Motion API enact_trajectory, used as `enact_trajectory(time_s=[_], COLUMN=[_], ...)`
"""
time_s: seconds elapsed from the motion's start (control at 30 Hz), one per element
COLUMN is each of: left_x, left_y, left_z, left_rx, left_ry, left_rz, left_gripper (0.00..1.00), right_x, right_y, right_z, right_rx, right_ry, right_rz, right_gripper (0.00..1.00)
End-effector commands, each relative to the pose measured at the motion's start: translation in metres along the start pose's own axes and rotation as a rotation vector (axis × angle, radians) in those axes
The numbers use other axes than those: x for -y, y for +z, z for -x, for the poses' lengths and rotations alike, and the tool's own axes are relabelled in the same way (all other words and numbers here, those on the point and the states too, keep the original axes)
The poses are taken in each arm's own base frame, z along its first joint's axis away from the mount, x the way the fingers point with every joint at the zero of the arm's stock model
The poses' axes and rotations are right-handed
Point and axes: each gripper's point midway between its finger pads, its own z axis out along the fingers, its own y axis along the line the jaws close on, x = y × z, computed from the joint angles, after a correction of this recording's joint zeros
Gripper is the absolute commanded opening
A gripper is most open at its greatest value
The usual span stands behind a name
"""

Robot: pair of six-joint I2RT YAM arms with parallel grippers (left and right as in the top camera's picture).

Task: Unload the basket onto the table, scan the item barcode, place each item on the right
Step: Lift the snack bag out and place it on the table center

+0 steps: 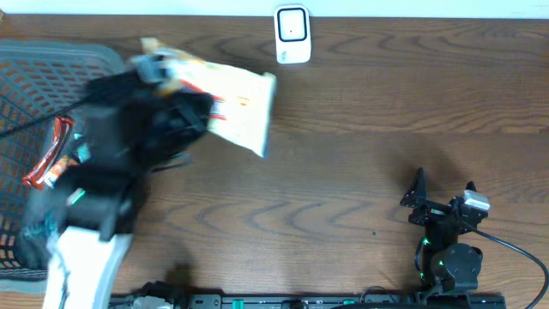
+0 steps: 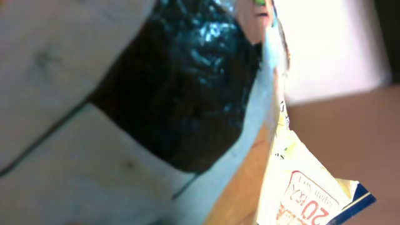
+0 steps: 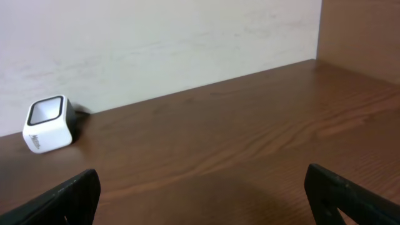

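**Packet in left fingers; scanner ahead and to the right**

Item: white-and-orange packet (image 1: 240, 103), clamped at its near edge by the left fingers (image 1: 204, 116), which are closed tight on it. It looks to be held clear of the bench (image 1: 360, 172), though the overhead view is blurred here. The packet spreads away from the left fingers, rightward and toward the back of the bench. Long axis judged to run roughly along that line, not certain. The left wrist view is filled with glossy film and red print at the packet's lower corner. No barcode made out in any view.

Scanner (image 1: 292, 34): small white unit at the back edge of the bench, window facing up. It sits ahead and to the right of the left fingers, just past the packet's free corner and not touching it.

Right fingers (image 1: 439, 204): spread wide, empty, well apart from packet and scanner.

Judgement: the left arm is much the nearer. The barcode face must come over the window.

Basket (image 1: 34, 77) lies on the far side of the left fingers from the scanner
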Motion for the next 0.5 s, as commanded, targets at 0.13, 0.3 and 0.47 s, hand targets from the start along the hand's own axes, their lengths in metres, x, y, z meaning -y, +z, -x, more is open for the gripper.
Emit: enact_trajectory(time_s=[0.13, 0.3, 0.47], left_x=[-0.025, -0.059, -0.094], left_y=[0.116, 0.180, 0.214], left_z=[-0.054, -0.088, -0.111], left_rx=[-0.151, -0.258, -0.320], left_ry=[0.147, 0.156, 0.112], left_rz=[0.217, 0.313, 0.400], left_gripper=[0.07, 0.07, 0.07], right_x=[-0.002, -0.002, -0.002], right_y=[0.000, 0.000, 0.000], right_z=[-0.002, -0.002, -0.002], right_rx=[-0.004, -0.004, -0.004], right_ry=[-0.015, -0.016, -0.015], right_rz=[0.009, 0.009, 0.009], right_gripper=[0.99, 0.99, 0.99])
